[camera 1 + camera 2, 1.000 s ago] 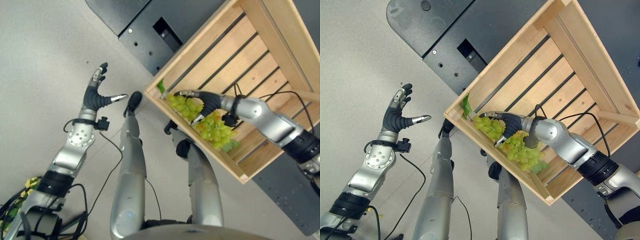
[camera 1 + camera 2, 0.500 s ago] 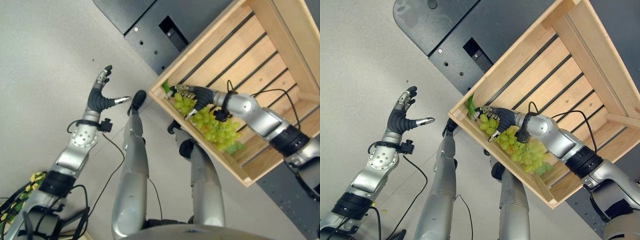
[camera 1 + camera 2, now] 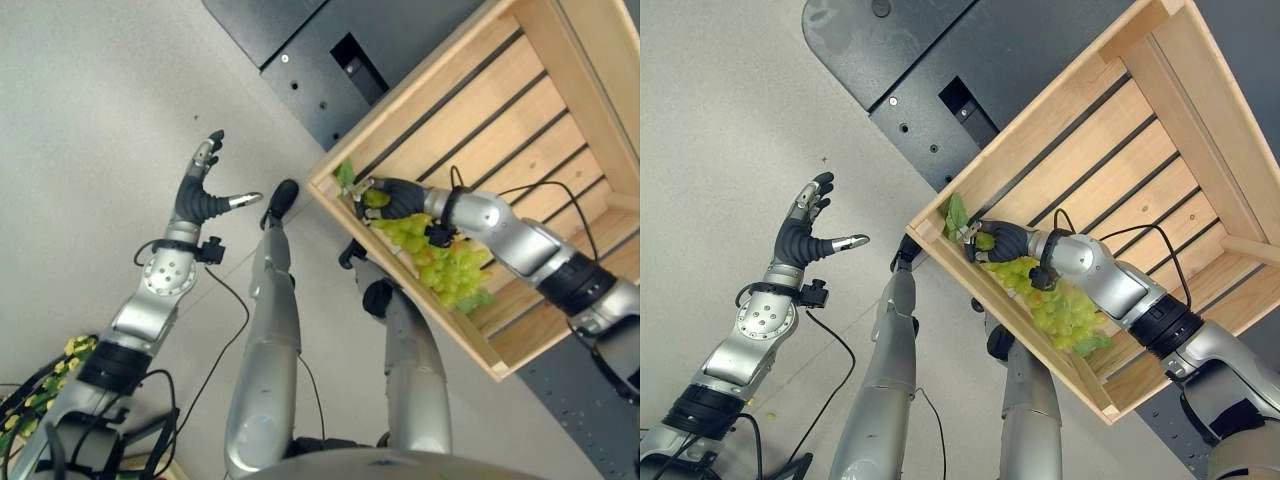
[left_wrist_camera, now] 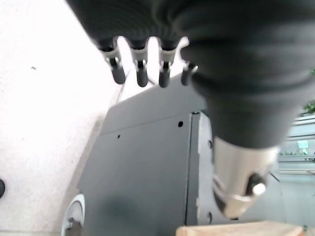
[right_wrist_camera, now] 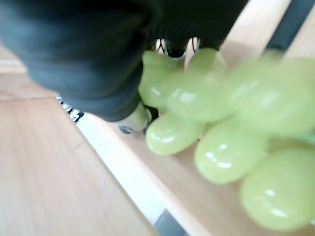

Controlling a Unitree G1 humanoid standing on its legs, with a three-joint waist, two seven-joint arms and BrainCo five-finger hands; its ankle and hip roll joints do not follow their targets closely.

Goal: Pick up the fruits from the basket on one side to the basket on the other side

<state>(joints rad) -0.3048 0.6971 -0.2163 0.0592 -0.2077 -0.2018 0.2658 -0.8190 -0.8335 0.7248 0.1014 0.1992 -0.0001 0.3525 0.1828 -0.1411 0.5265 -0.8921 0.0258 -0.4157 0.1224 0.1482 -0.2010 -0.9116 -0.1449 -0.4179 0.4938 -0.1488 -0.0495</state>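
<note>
The wooden crate runs past the picture's top and right edges. The right hand covers the top of the green grapes; up close the grapes are blurred, hiding its fingers. A leafy plant with yellow flowers far from the crate is cut off.

Glossy, smooth green grapes lie against the pale, matt slatted wood of the crate, beside it a dark matt metal platform on a speckled, matt grey floor.

Pale speckled floor; dark platform (perhaps metal) with screw holes.
</note>
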